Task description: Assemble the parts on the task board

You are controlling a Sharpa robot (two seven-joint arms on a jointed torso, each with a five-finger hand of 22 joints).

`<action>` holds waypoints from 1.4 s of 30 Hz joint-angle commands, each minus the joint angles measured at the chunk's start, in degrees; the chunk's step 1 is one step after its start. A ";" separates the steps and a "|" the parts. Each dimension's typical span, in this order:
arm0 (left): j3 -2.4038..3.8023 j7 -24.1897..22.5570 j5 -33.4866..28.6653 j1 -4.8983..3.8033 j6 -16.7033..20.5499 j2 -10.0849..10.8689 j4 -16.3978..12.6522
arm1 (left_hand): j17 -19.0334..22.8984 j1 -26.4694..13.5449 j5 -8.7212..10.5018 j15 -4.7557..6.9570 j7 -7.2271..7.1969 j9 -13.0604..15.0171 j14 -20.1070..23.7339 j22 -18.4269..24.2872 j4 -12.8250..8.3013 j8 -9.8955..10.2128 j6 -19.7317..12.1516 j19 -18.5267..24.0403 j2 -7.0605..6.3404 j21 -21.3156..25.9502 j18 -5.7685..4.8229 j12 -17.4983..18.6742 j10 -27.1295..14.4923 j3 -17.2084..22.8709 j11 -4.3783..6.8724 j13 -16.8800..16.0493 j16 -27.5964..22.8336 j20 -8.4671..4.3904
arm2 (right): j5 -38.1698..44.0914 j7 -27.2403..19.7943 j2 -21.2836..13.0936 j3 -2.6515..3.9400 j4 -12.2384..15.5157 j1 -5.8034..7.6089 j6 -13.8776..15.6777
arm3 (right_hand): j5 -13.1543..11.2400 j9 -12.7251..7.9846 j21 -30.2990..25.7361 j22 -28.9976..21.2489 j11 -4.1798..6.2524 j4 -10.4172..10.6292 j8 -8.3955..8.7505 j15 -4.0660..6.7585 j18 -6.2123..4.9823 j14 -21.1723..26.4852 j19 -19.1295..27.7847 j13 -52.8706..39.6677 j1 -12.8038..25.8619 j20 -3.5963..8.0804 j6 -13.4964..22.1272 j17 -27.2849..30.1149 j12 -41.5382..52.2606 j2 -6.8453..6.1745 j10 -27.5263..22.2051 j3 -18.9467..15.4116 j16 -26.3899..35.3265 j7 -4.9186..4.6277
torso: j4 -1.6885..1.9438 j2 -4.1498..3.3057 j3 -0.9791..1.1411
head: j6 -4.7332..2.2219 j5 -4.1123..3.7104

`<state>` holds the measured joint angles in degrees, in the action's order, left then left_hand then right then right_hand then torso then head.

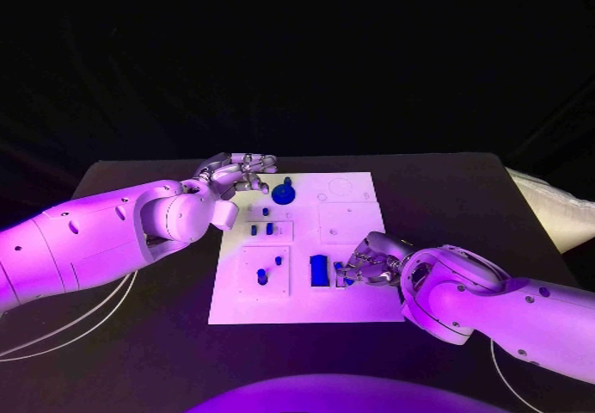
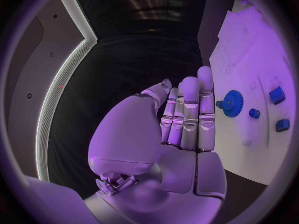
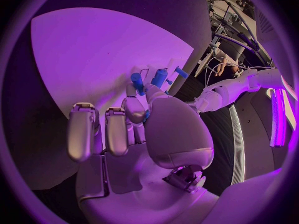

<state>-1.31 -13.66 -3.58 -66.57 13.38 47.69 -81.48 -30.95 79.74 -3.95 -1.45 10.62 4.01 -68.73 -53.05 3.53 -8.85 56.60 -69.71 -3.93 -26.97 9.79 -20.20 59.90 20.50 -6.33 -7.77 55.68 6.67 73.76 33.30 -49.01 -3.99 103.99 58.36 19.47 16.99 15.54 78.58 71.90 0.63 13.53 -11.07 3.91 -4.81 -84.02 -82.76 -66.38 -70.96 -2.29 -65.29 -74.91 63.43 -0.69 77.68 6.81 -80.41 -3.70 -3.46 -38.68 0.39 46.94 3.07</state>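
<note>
The task board lies in the middle of the black table, blue parts standing in its recesses; the right hand hovers over its near right edge, and whether its fingers pinch a piece I cannot tell; a slip there could tip neighbouring parts; the left hand hovers by the blue gear, fingers straight, holding nothing; the room behind is dark.
</note>
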 commanded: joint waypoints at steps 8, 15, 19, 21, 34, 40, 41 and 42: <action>0.03 -0.16 0.29 0.00 -1.18 -0.12 -0.01 | 0.12 -0.39 0.26 0.00 0.08 -0.07 0.64 0.13 -0.04 -0.23 -0.59 -0.15 0.26 0.28 0.60 -0.36 -0.58 -0.44 0.08 -0.08 0.09 0.45 | 0.69 0.11 0.22 -0.05 -0.04 -0.15 -1.56 | 0.28 0.28 0.40 0.38 0.14 1.33 -0.55 0.63 0.99 -3.97 -0.13 -1.00 1.69 0.51 -0.62 -4.29 1.09 0.52 0.96 -0.24 -0.52 0.14 | -0.03 0.01 0.03 | 0.02 0.17; 0.03 -0.14 0.29 0.00 -1.20 -0.10 -0.04 | 0.12 -0.39 0.26 0.00 0.08 -0.07 0.64 0.13 -0.04 -0.23 -0.59 -0.15 0.26 0.28 0.60 -0.36 -0.58 -0.44 0.08 -0.08 0.09 0.45 | 0.95 -0.02 0.25 -0.05 -0.07 -0.15 -1.29 | 0.48 0.48 0.72 0.86 0.23 2.57 -0.86 0.70 1.09 -4.06 -0.36 -1.98 3.16 0.57 -0.92 -4.70 1.90 1.38 1.52 -0.62 -0.88 0.27 | -0.01 -0.06 0.01 | 0.06 0.20; 0.03 -0.15 0.29 0.00 -1.20 -0.10 -0.05 | 0.12 -0.39 0.26 0.00 0.08 -0.07 0.64 0.13 -0.04 -0.23 -0.59 -0.15 0.26 0.28 0.60 -0.36 -0.58 -0.44 0.08 -0.08 0.09 0.45 | 1.23 -0.06 0.27 -0.05 -0.08 -0.15 -1.44 | 4.20 0.67 0.83 1.05 0.34 2.94 -1.10 0.79 1.12 -4.06 -0.47 -2.68 4.96 0.66 -1.02 -4.79 2.25 1.94 1.86 -1.72 -0.95 0.40 | 0.02 -0.02 0.00 | 0.08 0.23; 0.03 -0.14 0.29 0.00 -1.21 -0.10 -0.05 | 0.12 -0.39 0.26 0.00 0.08 -0.07 0.64 0.13 -0.04 -0.23 -0.59 -0.15 0.26 0.28 0.60 -0.36 -0.58 -0.44 0.08 -0.08 0.09 0.45 | 1.28 -0.08 0.28 -0.05 -0.08 -0.15 -1.50 | 5.12 0.73 0.85 1.09 0.36 2.92 -1.16 0.83 1.13 -4.06 -0.48 -2.84 5.38 0.68 -1.02 -4.84 2.26 1.94 1.91 -2.20 -0.98 0.42 | 0.05 -0.03 -0.01 | 0.15 0.27; 0.03 0.09 0.36 0.00 -1.38 -0.15 0.00 | 0.15 -0.40 0.26 -0.02 0.10 -0.07 0.66 0.16 -0.04 -0.26 -0.63 -0.15 0.29 0.32 0.60 -0.41 -0.63 -0.46 0.07 -0.08 0.11 0.46 | 1.34 -0.26 0.24 -0.05 0.04 -0.16 -2.09 | 6.82 0.89 0.91 1.21 0.41 3.02 -1.35 0.85 1.15 -4.08 -0.53 -3.41 6.40 0.72 -1.06 -4.96 2.52 1.81 2.13 -3.60 -1.08 0.48 | -0.04 -0.03 0.02 | 0.34 0.38; 0.03 0.23 0.41 0.00 -1.52 -0.22 0.09 | 0.15 -0.40 0.26 -0.02 0.10 -0.07 0.66 0.16 -0.04 -0.26 -0.63 -0.15 0.29 0.32 0.60 -0.41 -0.63 -0.46 0.07 -0.08 0.11 0.46 | 1.62 -0.58 0.03 -0.05 0.16 -0.15 -2.48 | 6.97 0.96 0.91 1.23 0.43 3.10 -1.45 0.86 1.15 -4.09 -0.53 -3.59 7.07 0.73 -1.11 -5.01 2.57 1.91 2.21 -4.28 -1.11 0.51 | -0.05 0.01 0.05 | 0.30 0.47; 0.03 0.20 0.41 0.00 -1.52 -0.22 0.09 | 0.16 -0.37 0.25 -0.02 0.10 -0.07 0.67 0.17 -0.07 -0.27 -0.64 -0.15 0.31 0.33 0.60 -0.43 -0.66 -0.45 0.07 -0.08 0.11 0.46 | 1.72 -0.64 -0.05 -0.05 0.25 -0.15 -2.48 | 6.99 0.98 0.92 1.25 0.43 3.12 -1.47 0.86 1.16 -4.09 -0.54 -3.63 7.30 0.73 -1.12 -5.03 2.57 1.96 2.22 -4.49 -1.13 0.52 | -0.06 -0.04 0.09 | 0.31 0.47; 0.03 0.15 0.42 0.00 -1.51 -0.21 0.05 | 0.16 -0.36 0.24 -0.02 0.10 -0.07 0.68 0.17 -0.07 -0.28 -0.65 -0.16 0.32 0.33 0.60 -0.44 -0.66 -0.45 0.07 -0.08 0.12 0.46 | 1.83 -0.68 -0.12 -0.04 0.35 -0.15 -2.48 | 7.02 1.00 0.93 1.27 0.44 3.12 -1.49 0.87 1.16 -4.09 -0.55 -3.66 7.49 0.74 -1.11 -5.03 2.57 2.00 2.24 -4.67 -1.13 0.53 | -0.06 -0.06 0.11 | 0.32 0.44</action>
<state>-1.31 -13.33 -3.47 -66.56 13.05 47.59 -81.36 -30.86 79.74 -3.95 -1.44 10.83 4.01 -68.32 -52.93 3.37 -8.84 56.39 -69.91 -3.93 -26.97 9.79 -20.43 59.69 20.33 -6.13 -7.80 55.68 6.87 74.57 33.13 -49.07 -4.04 104.15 58.27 18.01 23.75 16.48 79.24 73.11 1.16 16.69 -12.18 4.32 -4.82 -84.02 -83.30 -69.95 -64.09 -1.74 -66.13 -74.94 65.60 1.35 79.61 2.53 -81.16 -3.26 -3.49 -38.69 0.43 47.27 3.50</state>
